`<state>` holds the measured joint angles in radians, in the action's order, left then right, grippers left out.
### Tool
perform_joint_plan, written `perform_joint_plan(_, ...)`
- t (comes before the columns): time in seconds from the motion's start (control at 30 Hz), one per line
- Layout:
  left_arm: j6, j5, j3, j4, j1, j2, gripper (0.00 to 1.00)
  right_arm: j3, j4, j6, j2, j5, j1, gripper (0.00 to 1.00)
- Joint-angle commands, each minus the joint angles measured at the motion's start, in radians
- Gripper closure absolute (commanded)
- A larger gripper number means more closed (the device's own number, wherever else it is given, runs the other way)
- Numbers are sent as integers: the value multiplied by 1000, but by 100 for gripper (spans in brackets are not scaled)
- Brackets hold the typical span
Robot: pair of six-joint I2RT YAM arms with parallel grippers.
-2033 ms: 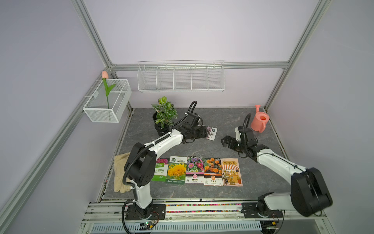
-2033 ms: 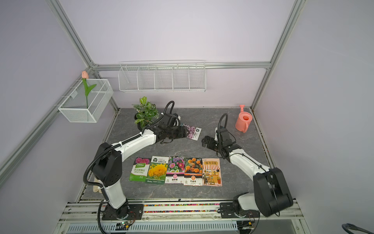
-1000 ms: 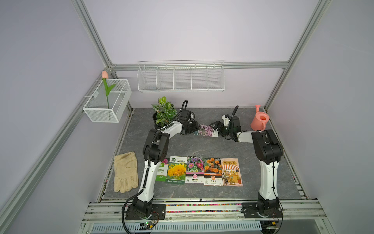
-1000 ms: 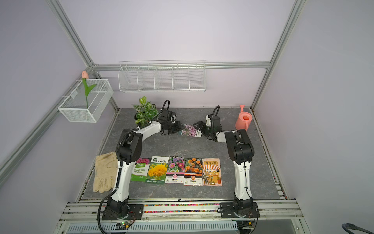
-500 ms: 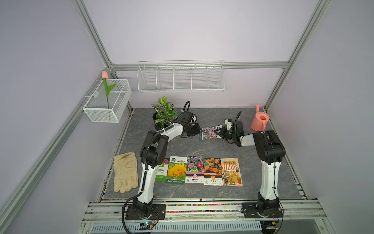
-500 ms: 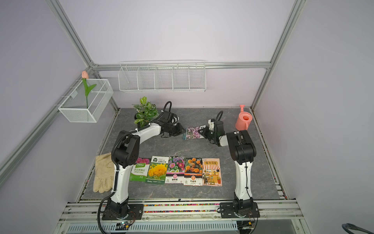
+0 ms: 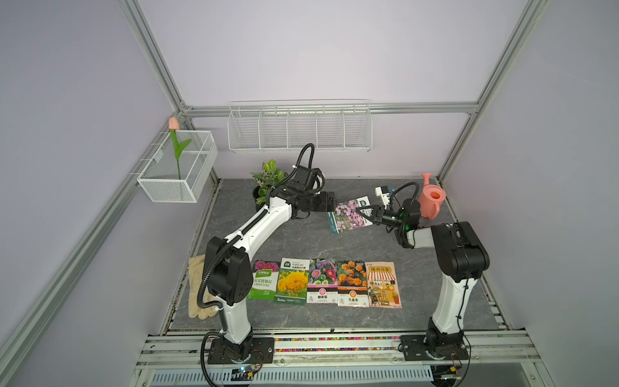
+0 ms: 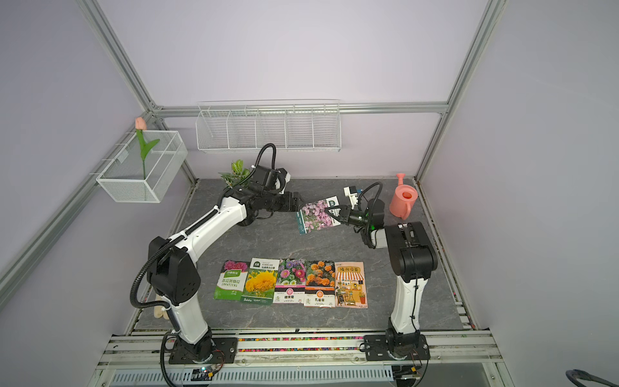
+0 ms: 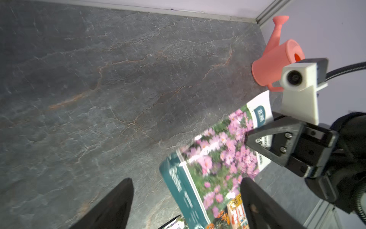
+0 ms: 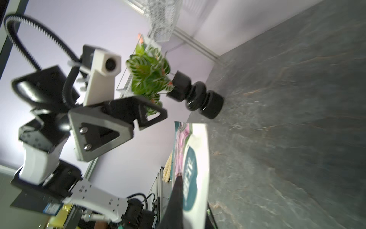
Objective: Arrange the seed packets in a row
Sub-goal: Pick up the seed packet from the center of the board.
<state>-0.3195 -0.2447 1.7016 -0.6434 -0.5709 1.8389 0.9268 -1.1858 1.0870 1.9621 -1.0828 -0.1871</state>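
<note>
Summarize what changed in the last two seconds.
Handover: the left end effector, which held the pink-flower packet, has opened and let go; the right end effector came in from the right and shut on its edge. The five-packet row, glove, watering can and potted plant stayed put.

I count six seed packets, all picture side up. Five lie flat in one row, edges touching or slightly overlapping, well apart from the watering can [image 7: 432, 201] toward the arm bases. In order they are the green impatiens packet [image 7: 264, 279], yellow sunflower packet [image 7: 292, 281], pink-purple mixed packet [image 7: 322, 280], orange marigold packet [image 7: 352, 283] and peach shopfront packet [image 7: 383, 284], the last nearest the can. The pink cosmos packet [image 7: 348, 216], teal-edged with a white header, hangs tilted near the can, pinched at its header by the right gripper [image 7: 363, 212].
</note>
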Motion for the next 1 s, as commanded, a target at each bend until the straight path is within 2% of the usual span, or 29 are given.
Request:
perform_joint_plan(0.0, 125, -66, 47, -108, 2, -35, 10, -29, -115, 27, -71, -106, -59, 93)
perform_joint_plan(0.17, 200, -257, 59, -166, 0, -50, 9, -42, -101, 19, -126, -116, -85, 93)
perform_joint_plan(0.27, 226, -363, 16, -160, 0, -88, 14, -73, -41, -25, -153, -106, -86, 93)
perform_joint_plan(0.4, 279, -434, -22, -186, -3, -134, 28, -75, 16, -65, -182, -97, -86, 93)
perform_joint_plan(0.47, 307, -467, -25, -204, -11, -141, 45, -75, 21, -63, -192, -96, -86, 93)
perform_joint_plan(0.53, 319, -467, -24, -209, -22, -137, 53, -75, 21, -59, -204, -99, -85, 93)
perform_joint_plan(0.67, 310, -380, -5, -229, -26, -101, 50, -76, 30, -53, -237, -106, -85, 93)
perform_joint_plan(0.87, 302, -360, 21, -223, -26, -53, 35, -77, 43, -51, -264, -118, -90, 93)
perform_joint_plan(0.97, 299, -349, 25, -208, -27, -36, 32, -76, 44, -50, -269, -123, -92, 93)
